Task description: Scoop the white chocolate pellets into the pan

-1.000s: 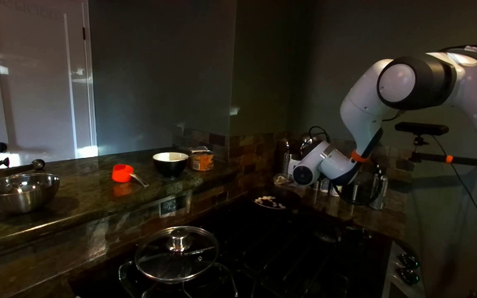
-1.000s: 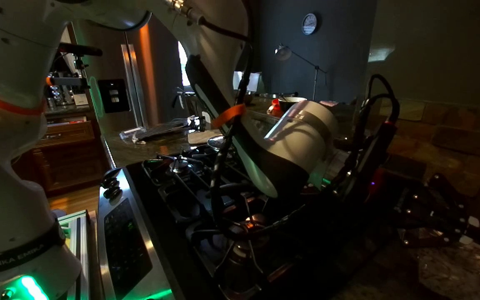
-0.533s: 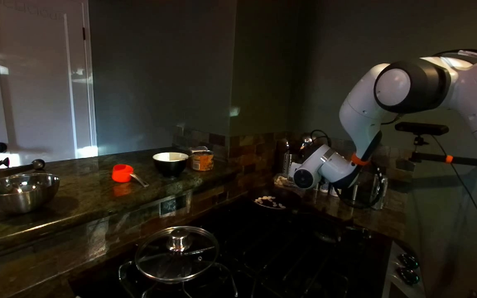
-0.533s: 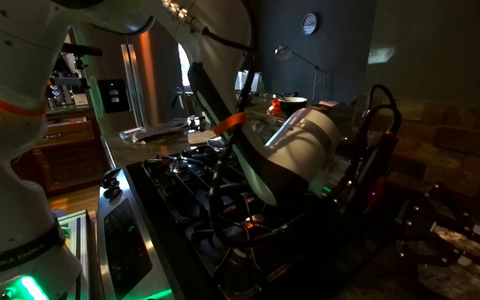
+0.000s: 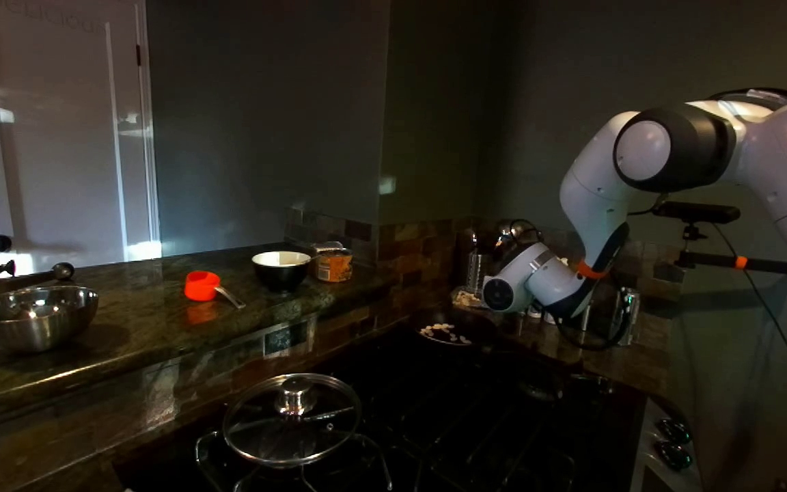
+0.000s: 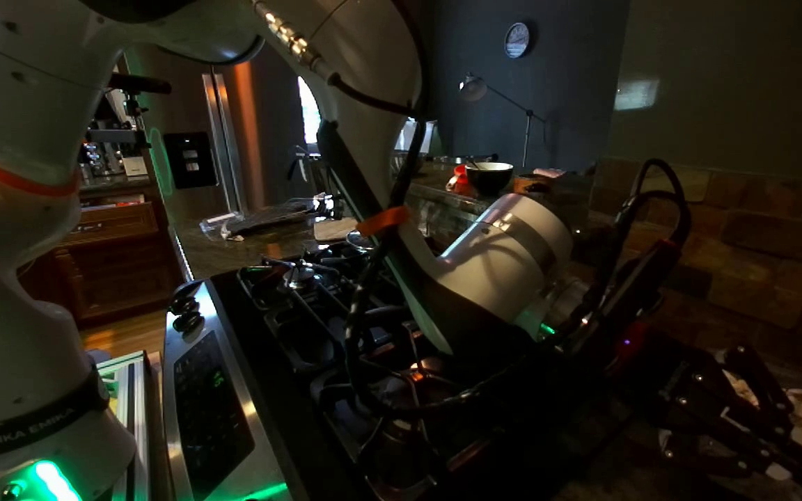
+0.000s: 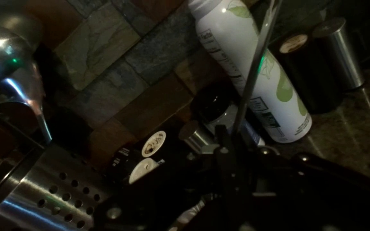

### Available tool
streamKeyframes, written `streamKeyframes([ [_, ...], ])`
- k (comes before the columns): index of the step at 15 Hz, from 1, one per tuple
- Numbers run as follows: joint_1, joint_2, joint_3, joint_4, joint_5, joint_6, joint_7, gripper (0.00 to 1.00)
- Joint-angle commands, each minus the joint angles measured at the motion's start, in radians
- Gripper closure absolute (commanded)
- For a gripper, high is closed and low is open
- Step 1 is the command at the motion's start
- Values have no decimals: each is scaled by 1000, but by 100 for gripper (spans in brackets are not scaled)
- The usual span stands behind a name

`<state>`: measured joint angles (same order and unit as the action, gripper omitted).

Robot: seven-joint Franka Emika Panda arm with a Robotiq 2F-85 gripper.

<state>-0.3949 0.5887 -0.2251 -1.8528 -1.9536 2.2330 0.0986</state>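
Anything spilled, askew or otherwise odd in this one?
Nothing plainly spilled or damaged. In an exterior view, white pellets appear inside the pan, though the dim stovetop could hide strays. In the wrist view the white can leans, but the wall tiles slant too: probably just camera angle.

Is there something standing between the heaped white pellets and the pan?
In an exterior view, nothing visible stands between the heaped white pellets and the pan, though the dim gap might hide something low.

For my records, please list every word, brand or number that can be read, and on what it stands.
"FRANKA EMIKA": robot arm base.
"Facts", probably: white can; its other print is blurred.
Too small or blurred: door lettering, wall clock, stove digits, orange container label, black container print.
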Motion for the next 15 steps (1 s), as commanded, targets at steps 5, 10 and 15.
streamKeyframes([
  [5, 6, 22, 0, 15, 91, 7, -240, 35],
  [10, 23, -2, -5, -10, 89, -1, -334, 1],
  [15, 27, -63, -3, -67, 12, 99, -410, 0],
])
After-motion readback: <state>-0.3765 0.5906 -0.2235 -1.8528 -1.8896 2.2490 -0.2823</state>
